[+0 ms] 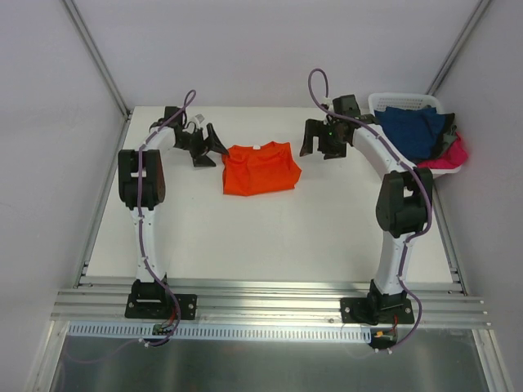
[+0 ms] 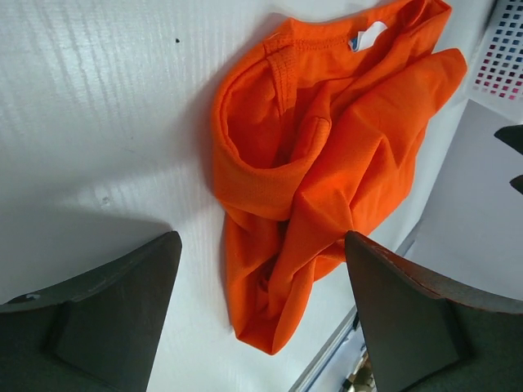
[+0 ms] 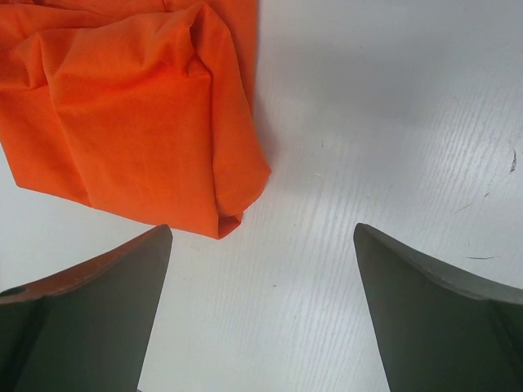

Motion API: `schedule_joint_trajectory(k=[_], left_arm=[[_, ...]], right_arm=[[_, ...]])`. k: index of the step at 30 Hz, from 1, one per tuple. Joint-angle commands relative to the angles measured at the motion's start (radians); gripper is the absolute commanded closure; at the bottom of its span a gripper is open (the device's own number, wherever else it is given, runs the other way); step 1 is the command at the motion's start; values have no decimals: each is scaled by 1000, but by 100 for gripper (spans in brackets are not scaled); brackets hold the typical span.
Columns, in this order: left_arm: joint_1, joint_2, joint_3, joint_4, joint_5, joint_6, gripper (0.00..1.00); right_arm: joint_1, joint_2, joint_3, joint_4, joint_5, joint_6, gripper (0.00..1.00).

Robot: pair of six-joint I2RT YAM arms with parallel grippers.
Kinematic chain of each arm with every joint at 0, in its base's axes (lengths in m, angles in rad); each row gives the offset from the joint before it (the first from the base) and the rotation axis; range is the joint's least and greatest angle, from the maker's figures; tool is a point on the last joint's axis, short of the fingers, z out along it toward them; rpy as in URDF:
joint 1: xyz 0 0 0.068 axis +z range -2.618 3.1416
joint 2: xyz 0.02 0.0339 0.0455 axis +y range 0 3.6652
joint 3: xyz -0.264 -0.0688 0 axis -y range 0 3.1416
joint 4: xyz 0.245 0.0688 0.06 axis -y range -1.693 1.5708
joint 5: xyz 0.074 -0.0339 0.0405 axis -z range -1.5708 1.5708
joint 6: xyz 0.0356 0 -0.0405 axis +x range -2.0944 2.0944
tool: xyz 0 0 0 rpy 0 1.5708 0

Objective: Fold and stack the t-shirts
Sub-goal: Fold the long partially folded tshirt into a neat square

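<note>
Orange t-shirt, bunched near the table's far edge, is best flattened first; left gripper and right gripper are spread, empty.

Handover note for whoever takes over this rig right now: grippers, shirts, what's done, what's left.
Left gripper: open, empty, beside the bright orange cloth t-shirt.
Right gripper: open, empty, on its other side.
Orange t-shirt: on the white table, roughly folded, rumpled.
Navy blue t-shirt and hot pink t-shirt: heaped in the white slotted plastic basket, far right.
Done: nothing stacked. Left: tidy orange, fold the other two, stack.
</note>
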Motion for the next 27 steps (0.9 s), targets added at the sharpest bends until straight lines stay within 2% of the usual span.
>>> schedule_joint_trajectory(k=[1,9,13,18,25,27], left_arm=[[-11,37,-25,21,48,-30,16],[21,-49,-169,147,173,-184,14],[36,-85,-211,162,193,-198,14],[32,-53,-188,170,181,-195,14],[4,48,-77,172,158,-163,14],[-33,68,-68,170,158,-157,15]], right_arm=[[21,-68,-2,-11,27,-33,2],[56,-74,-7,-7,40,-44,2],[73,-66,7,0,45,-41,2],[87,-65,18,7,47,-39,3],[87,-83,-17,9,57,-44,3],[88,-92,-26,10,56,-44,3]])
